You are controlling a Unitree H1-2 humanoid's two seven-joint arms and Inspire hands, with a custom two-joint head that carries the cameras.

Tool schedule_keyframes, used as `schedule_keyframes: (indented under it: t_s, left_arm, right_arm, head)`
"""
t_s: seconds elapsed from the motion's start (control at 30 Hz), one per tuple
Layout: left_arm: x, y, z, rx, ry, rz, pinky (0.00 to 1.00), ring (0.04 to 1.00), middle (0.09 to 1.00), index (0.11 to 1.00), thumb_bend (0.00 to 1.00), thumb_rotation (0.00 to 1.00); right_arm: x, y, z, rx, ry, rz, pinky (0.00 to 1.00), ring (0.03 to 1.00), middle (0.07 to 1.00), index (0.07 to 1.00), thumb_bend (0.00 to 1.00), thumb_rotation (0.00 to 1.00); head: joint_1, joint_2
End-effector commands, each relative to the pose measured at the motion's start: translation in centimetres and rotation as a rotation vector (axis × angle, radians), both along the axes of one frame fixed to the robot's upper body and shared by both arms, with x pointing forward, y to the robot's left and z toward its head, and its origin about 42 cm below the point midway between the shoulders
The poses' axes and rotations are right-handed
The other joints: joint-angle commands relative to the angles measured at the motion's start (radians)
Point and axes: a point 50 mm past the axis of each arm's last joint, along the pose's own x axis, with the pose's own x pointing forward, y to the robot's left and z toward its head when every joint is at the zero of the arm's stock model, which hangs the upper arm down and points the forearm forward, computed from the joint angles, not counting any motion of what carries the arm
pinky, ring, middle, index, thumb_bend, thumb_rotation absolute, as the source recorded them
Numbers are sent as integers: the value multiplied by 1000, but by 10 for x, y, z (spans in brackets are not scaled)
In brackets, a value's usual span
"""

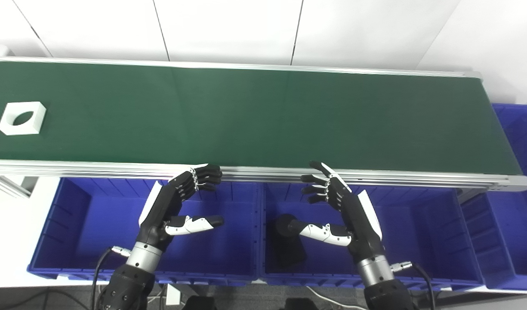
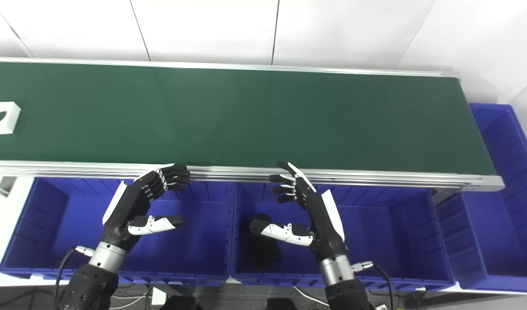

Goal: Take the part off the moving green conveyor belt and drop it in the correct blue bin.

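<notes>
Two hands noted in left eye view: left hand [image 1: 174, 206] and right hand [image 1: 340, 211], both empty with fingers spread, over blue bins [image 1: 74, 224], just short of green conveyor belt [image 1: 263, 116]. White part [image 1: 22, 118] on belt, far left of left hand.

Right eye view: part [image 2: 1, 117] cut by left edge; dark object [image 2: 263, 249] lying in bin beneath right hand's thumb.

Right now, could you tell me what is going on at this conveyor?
A white block with a hole lies at the far left of the green belt. The left hand and right hand hover open above the blue bins, holding nothing. A dark part lies in the middle bin.
</notes>
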Motion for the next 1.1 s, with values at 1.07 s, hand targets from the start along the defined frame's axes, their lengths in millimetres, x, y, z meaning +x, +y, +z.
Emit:
schedule_keyframes:
  t_s: [1.07]
  left_arm:
    - [6, -2, 11, -2, -54, -4, 647, 697, 722, 717, 816, 341]
  right_arm:
    - [5, 0, 10, 14, -74, 11, 622, 694, 766, 888, 776, 342]
  head:
    - [2, 1]
